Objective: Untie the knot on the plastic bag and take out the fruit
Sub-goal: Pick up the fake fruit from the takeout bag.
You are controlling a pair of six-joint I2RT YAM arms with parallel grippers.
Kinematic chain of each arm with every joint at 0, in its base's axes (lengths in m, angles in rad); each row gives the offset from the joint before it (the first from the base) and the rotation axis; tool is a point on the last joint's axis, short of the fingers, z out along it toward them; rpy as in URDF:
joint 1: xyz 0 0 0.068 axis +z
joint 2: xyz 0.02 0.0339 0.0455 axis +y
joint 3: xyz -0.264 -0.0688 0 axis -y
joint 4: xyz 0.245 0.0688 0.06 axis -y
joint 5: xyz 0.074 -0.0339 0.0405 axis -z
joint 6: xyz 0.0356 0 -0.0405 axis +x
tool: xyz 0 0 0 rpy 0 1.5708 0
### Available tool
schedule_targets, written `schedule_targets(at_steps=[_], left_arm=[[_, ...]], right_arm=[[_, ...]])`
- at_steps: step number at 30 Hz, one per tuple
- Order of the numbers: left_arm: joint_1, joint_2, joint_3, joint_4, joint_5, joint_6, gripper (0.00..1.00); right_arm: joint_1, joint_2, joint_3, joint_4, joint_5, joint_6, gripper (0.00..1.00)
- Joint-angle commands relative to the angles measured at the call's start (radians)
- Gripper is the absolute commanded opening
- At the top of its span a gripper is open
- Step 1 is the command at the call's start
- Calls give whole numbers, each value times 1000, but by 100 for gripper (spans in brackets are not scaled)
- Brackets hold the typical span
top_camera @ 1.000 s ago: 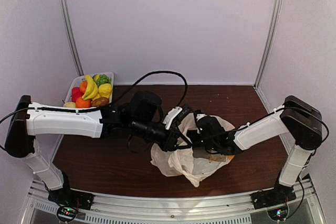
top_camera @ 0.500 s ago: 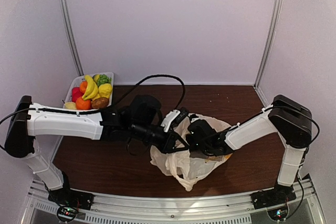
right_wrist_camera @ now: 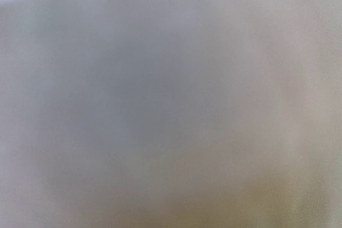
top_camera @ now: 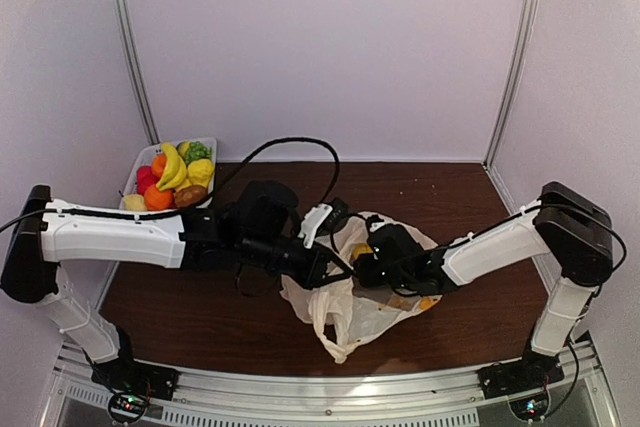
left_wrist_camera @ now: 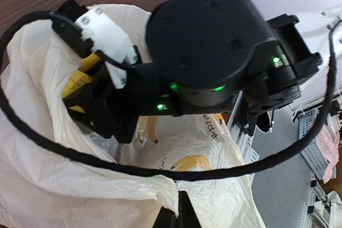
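The cream plastic bag (top_camera: 365, 312) lies at the table's middle with its mouth pulled wide. My left gripper (top_camera: 322, 269) is shut on the bag's near rim; in the left wrist view its fingertips (left_wrist_camera: 179, 218) pinch the thin plastic (left_wrist_camera: 43, 185). My right gripper (top_camera: 362, 265) reaches into the mouth from the right. A yellow fruit (top_camera: 360, 250) sits at its tip, lying between the black fingers (left_wrist_camera: 80, 78). Whether they press on it I cannot make out. The right wrist view is a blur of plastic. The knot is out of view.
A white basket (top_camera: 133, 175) heaped with toy fruit stands at the back left. A black cable (top_camera: 300, 142) loops over the bag and crosses the left wrist view (left_wrist_camera: 160, 172). Brown tabletop (top_camera: 200, 307) lies left of the bag, with a metal rail (top_camera: 320, 397) in front.
My left gripper has drawn the bag's rim leftward and the bag's lower part followed. The right gripper closed partway inside the mouth, and a yellow fruit now shows at its tip.
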Motion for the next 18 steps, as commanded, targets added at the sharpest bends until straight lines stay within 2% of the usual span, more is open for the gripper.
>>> schedule_targets(at_steps=[1,10,18], left_arm=[[28,-48,-34,6,-90,-27,0],[113,-64,-85,37,-98,-50,0],[154,-31,-70,75,-80,-44,0]], right_arm=[[5,-129,-63,55,-46,-18,34],[5,-374,-240,100,-123,-88,32],[5,-624,-378,154,-315,-161,34]])
